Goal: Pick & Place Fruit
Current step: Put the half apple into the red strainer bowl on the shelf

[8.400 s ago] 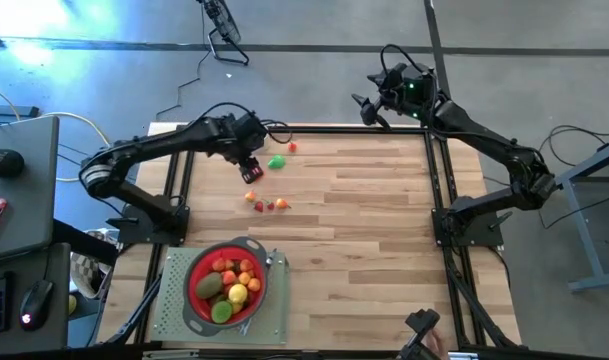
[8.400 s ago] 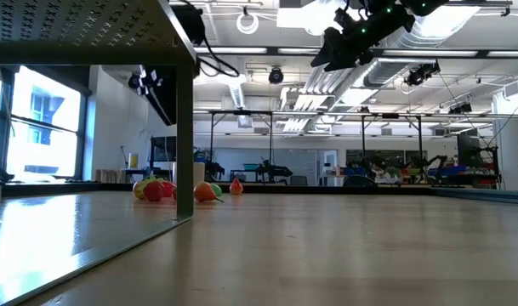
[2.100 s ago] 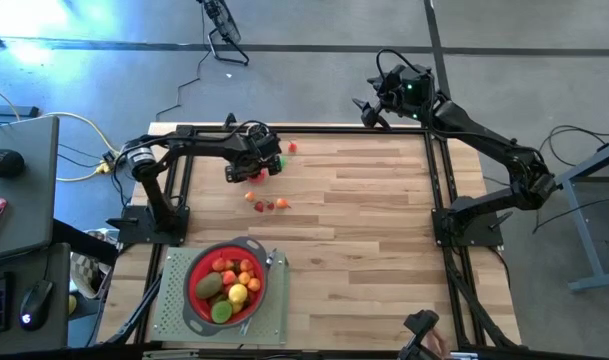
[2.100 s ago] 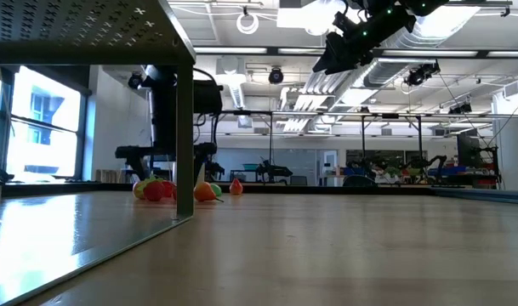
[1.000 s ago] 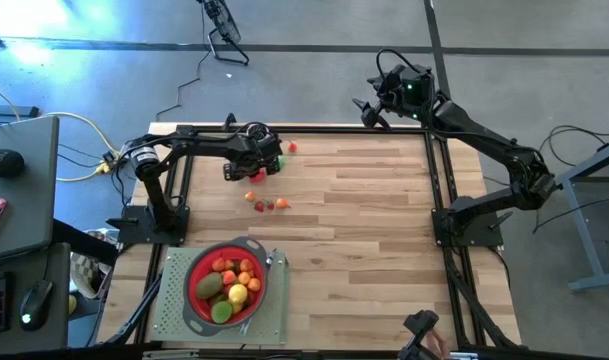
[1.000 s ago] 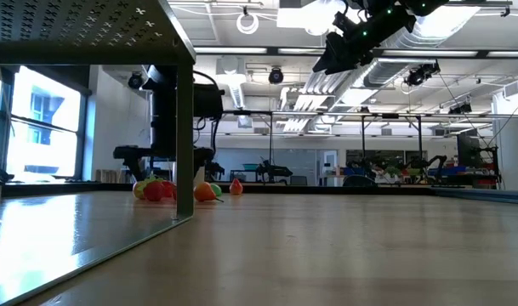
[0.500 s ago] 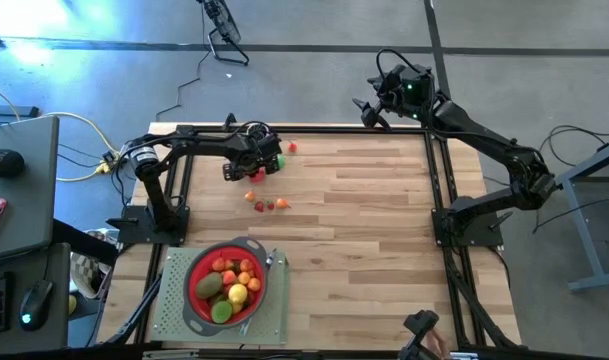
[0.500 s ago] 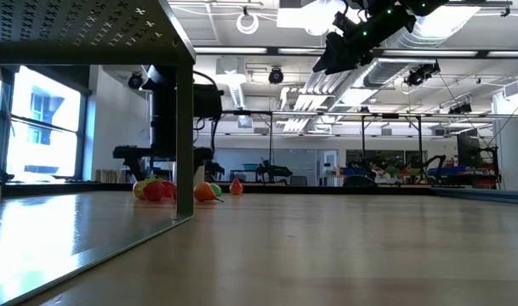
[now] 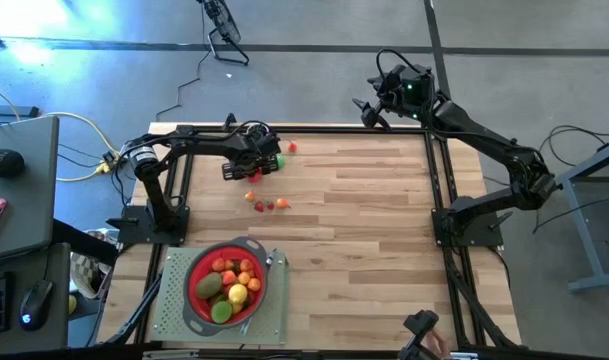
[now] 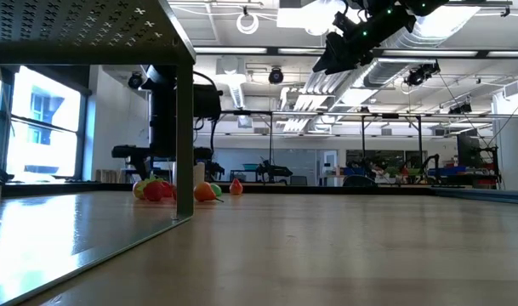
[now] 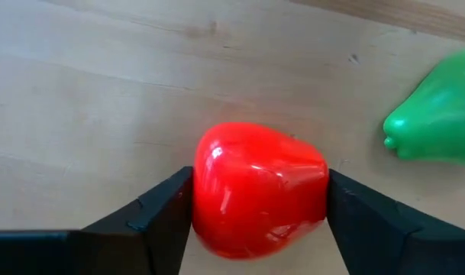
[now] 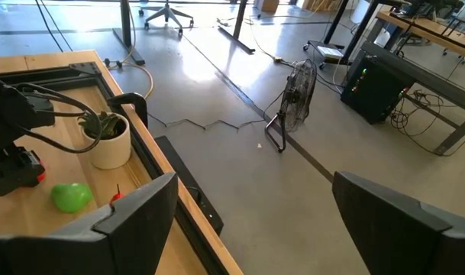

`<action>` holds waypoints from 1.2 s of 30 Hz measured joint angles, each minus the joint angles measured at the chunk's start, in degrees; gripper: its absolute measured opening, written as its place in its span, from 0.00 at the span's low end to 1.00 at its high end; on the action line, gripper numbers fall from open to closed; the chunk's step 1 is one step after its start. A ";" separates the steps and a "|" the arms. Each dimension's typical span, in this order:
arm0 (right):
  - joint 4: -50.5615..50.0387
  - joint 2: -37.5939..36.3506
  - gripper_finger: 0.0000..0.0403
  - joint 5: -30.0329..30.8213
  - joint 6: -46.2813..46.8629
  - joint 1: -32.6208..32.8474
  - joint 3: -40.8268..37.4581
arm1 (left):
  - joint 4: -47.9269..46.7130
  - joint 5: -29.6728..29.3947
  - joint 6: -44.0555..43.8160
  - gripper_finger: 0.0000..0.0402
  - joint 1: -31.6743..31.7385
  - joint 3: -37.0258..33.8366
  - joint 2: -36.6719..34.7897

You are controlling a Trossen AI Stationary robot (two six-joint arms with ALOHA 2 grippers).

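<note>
A glossy red fruit [image 11: 259, 187] sits pinched between the left gripper's [image 11: 259, 210] fingers; its underside is hidden. Right gripper [image 12: 251, 206] spread.

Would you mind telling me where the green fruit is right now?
The green fruit lies near the table's far edge on the left side in the high view, beside the left end effector, which brackets a red fruit.

fruit [image 11: 259, 187] between left hand [image 11: 255, 221] fingers, on table [image 9: 364, 210]

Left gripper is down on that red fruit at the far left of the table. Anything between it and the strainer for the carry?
The left gripper brackets the red fruit. Between there and the red strainer lies a small cluster of fruits, just right of the straight line. Otherwise bare wood.
</note>
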 joint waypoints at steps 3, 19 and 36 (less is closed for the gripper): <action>0.00 0.00 0.85 0.00 0.00 0.00 0.02 | -0.06 0.01 0.01 0.63 0.00 0.00 0.00; -0.02 0.00 0.85 -2.03 1.69 -0.01 0.02 | -0.83 -0.41 0.47 0.64 -0.04 0.00 0.04; -0.01 0.00 0.85 -4.50 2.84 -0.02 0.00 | -5.44 -0.91 6.71 0.63 -0.10 6.29 -0.52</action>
